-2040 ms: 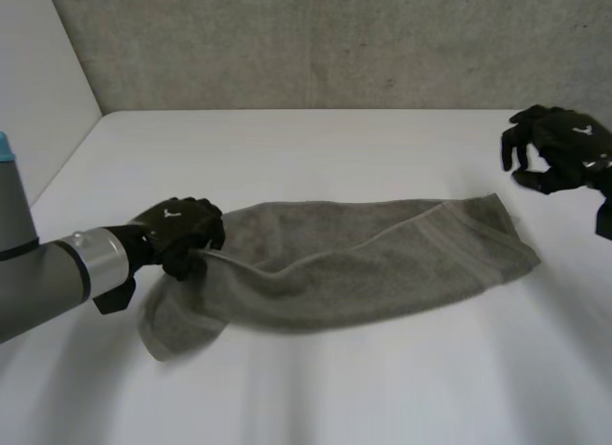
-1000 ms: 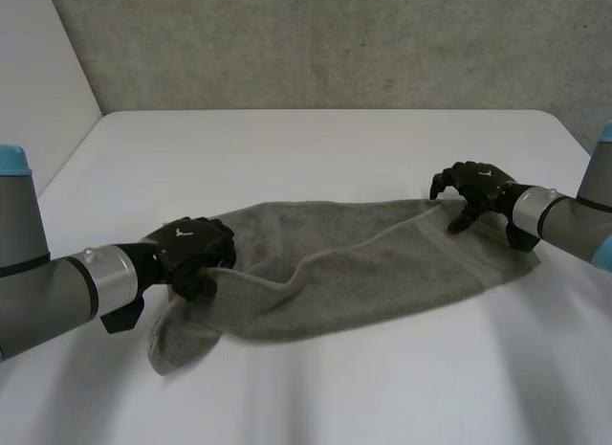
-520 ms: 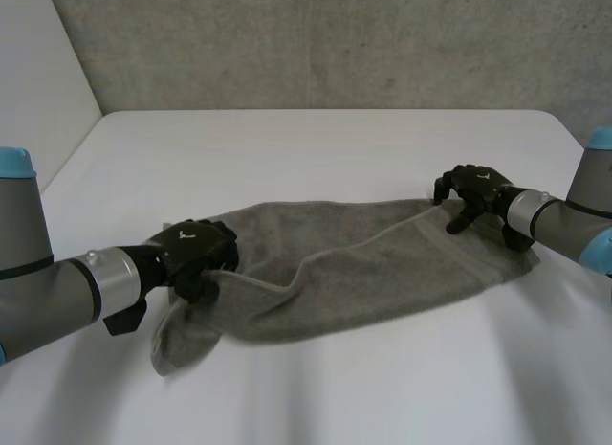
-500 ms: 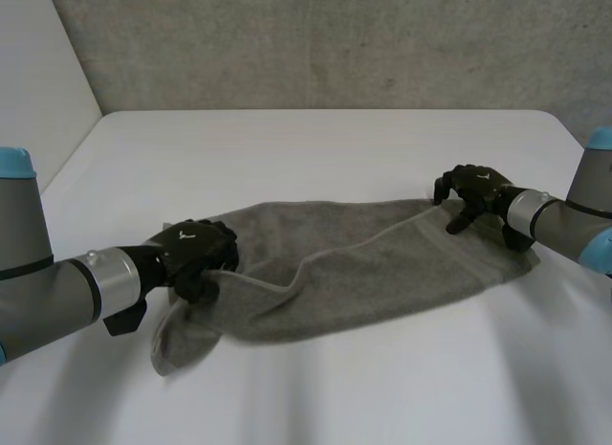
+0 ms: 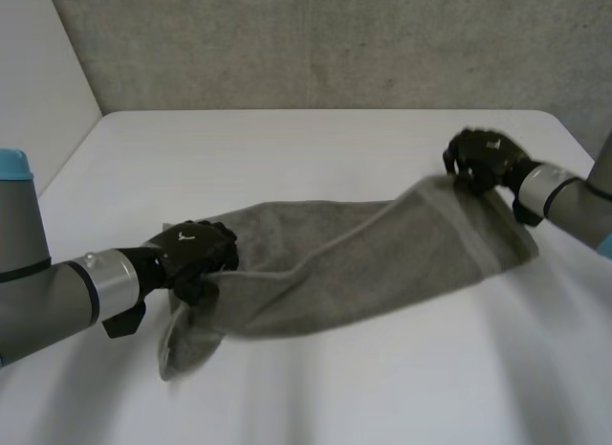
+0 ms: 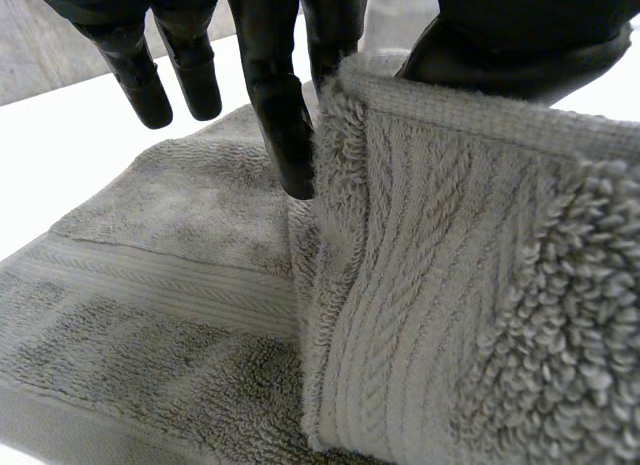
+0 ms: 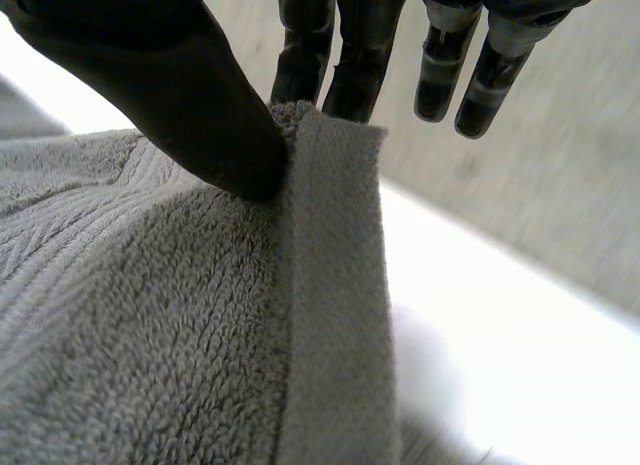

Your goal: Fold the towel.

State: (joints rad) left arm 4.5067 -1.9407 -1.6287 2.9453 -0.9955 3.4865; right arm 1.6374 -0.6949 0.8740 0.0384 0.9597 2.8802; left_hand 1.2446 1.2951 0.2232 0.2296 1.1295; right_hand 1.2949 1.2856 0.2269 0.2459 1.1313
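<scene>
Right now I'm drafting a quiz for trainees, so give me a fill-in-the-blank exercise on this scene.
1. The left hand grips one end of the grey ___.
2. The right hand pinches a corner of the towel between fingers and ___.
3. The table under it is ___.
Missing: towel; thumb; white.

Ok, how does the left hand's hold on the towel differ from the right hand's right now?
The left hand sits low by the table at the left end of the towel; the right hand holds the right corner raised. Below the left hand a flap of towel droops; the right hand pinches at the hemmed corner itself. Both are closed on the cloth in a pinch.
</scene>
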